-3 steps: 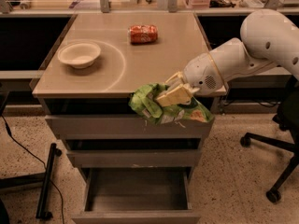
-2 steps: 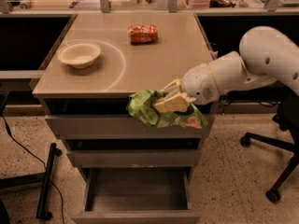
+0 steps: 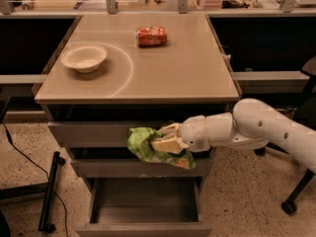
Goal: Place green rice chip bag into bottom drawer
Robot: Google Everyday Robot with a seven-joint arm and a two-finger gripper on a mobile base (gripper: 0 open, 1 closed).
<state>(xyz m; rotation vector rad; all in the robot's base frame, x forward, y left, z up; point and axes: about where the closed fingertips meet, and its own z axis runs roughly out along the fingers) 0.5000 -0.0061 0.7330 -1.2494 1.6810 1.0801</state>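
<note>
My gripper [image 3: 165, 138] is shut on the green rice chip bag [image 3: 146, 145], a crinkled light-green foil bag. It holds the bag in the air in front of the two upper drawer fronts, above the bottom drawer [image 3: 143, 226]. The bottom drawer is pulled out and open, and its inside shows nothing in it. The white arm [image 3: 256, 127] reaches in from the right.
A beige counter top [image 3: 187, 73] carries a white bowl [image 3: 84, 58] at the left and an orange-red can [image 3: 151, 35] lying at the back. A black stand foot [image 3: 49, 196] is on the floor at the left, a chair base [image 3: 296, 196] at the right.
The arm has lowered the bag from the counter's front edge down to the level of the upper drawer fronts, closer over the open bottom drawer.
</note>
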